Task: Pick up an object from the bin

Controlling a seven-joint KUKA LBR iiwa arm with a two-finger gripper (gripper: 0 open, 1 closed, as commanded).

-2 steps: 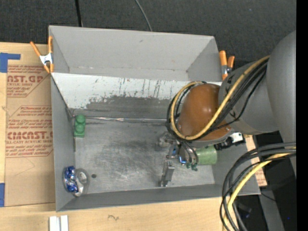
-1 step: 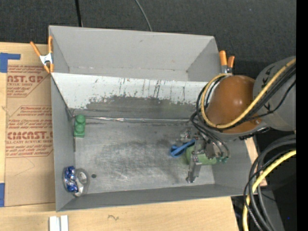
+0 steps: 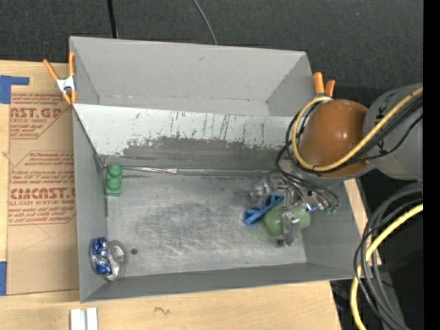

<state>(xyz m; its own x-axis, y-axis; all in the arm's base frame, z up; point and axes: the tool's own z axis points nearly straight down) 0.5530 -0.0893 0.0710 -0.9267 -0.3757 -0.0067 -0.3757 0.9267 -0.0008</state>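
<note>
Pale green round thing (image 3: pixel 274 221) at bin (image 3: pixel 192 81) right | gripper (image 3: pixel 289 227) over it, grip unclear | blue strip (image 3: pixel 257 214) touching

The arm (image 3: pixel 402 146) enters from the right, tool (image 3: pixel 289 220) pointing downward.

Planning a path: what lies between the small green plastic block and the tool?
In the camera view, bare grey metal floor, then a blue curved piece beside the tool.
</note>
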